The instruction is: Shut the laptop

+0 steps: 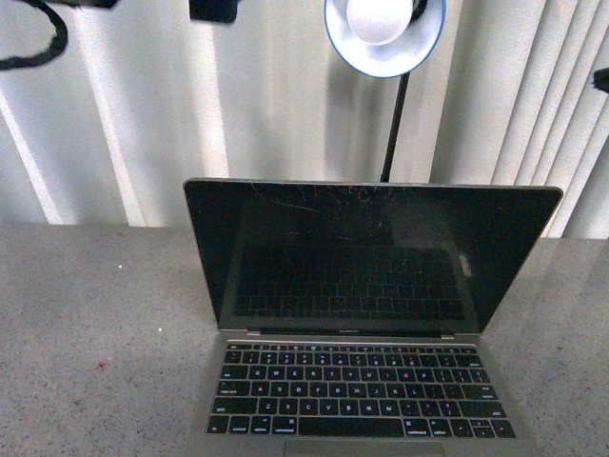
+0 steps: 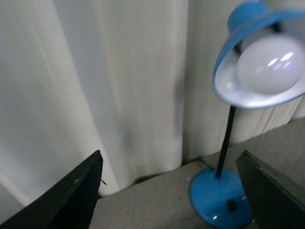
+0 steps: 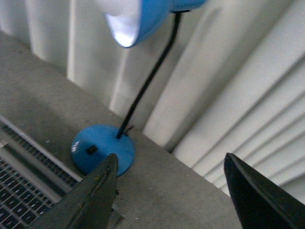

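Note:
The laptop (image 1: pixel 366 314) stands open on the grey table in the middle of the front view. Its scratched black screen (image 1: pixel 366 252) is upright and tilted slightly back, and the black keyboard (image 1: pixel 357 390) faces me. Both grippers show only in part at the edges of the front view. In the left wrist view my left gripper (image 2: pixel 169 191) is open and empty above the table, facing the curtain, with no laptop in sight. My right gripper (image 3: pixel 169 191) is also open and empty; a corner of the laptop (image 3: pixel 19 186) with keys shows beside one of its fingers (image 3: pixel 90 200).
A blue desk lamp stands behind the laptop, its shade (image 1: pixel 385 33) above the screen, its black stem (image 1: pixel 393 129) rising behind the lid and its round base (image 2: pixel 221 198) (image 3: pixel 102 150) on the table. A white pleated curtain (image 1: pixel 143 114) closes the back.

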Robot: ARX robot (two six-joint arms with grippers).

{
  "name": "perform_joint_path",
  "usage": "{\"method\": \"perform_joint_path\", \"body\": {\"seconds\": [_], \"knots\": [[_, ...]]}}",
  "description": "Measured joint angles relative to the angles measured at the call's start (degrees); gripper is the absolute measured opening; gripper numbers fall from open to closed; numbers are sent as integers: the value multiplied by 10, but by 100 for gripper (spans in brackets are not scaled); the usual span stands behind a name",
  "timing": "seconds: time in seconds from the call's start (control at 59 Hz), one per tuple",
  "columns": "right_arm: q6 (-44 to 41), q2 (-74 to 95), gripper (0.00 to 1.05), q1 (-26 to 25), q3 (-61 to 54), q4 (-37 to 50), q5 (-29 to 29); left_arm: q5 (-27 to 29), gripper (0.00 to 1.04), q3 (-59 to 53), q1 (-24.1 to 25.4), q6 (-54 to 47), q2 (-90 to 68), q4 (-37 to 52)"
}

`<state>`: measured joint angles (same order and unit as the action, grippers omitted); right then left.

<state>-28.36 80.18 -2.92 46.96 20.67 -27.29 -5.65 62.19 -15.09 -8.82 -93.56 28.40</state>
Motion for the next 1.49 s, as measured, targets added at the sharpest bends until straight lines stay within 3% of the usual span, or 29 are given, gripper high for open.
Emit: {"method": "perform_joint_path", "body": {"seconds": [0.068, 0.288, 0.356, 0.424, 0.458, 0.475, 0.627, 1.492], "knots": [[-28, 18, 56, 6, 15, -10, -38, 21, 70, 20, -4, -34, -27, -37], [-93, 71, 17, 17, 75, -83, -53, 30, 33, 40, -15, -110, -51, -71], [-101, 88, 3, 21, 92, -91, -52, 22, 17, 48, -17, -127, -52, -104], [-113, 104, 3, 28, 106, -103, -55, 11, 3, 47, -17, -138, -52, -131], [-118, 112, 3, 32, 112, -108, -57, 9, 4, 47, -17, -145, -52, -140], [-144, 161, 3, 61, 151, -137, -58, 12, 4, 57, -23, -180, -77, -180], [-156, 170, 3, 65, 167, -160, -62, 8, 4, 73, -28, -197, -89, -223], [-227, 162, 3, 67, 110, -229, -88, -14, 4, 53, -57, -225, -69, -304]]}}
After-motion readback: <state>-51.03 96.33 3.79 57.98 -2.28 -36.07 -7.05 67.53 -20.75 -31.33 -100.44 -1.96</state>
